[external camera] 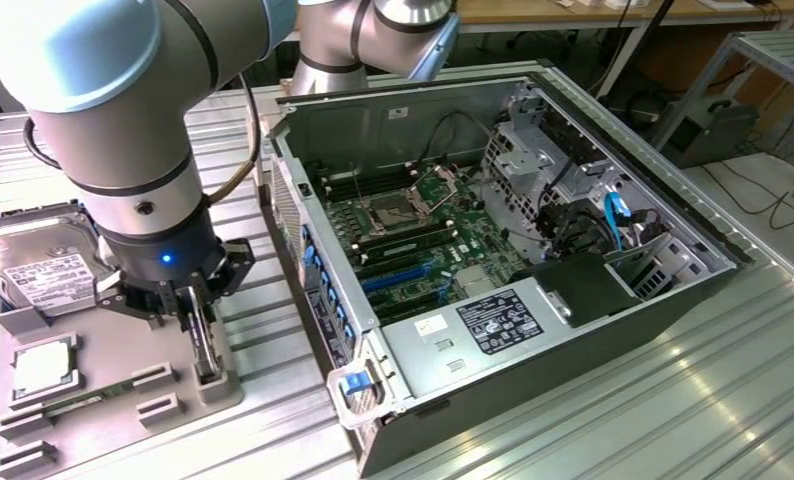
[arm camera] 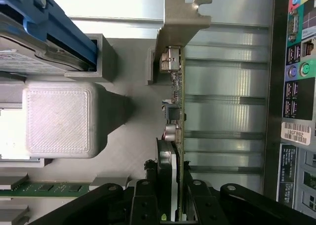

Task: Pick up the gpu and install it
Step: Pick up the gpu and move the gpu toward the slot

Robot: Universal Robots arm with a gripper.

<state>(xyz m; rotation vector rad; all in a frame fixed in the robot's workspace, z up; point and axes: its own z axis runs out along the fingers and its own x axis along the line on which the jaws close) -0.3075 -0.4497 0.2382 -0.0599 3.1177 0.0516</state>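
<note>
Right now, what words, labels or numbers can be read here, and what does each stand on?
"18GF882", as best it reads: white barcode sticker on the black computer case's rear panel.
Too small to read: white label on the silver hard drive; black label on the grey power supply.
None seen on the green gpu card in the tool.
</note>
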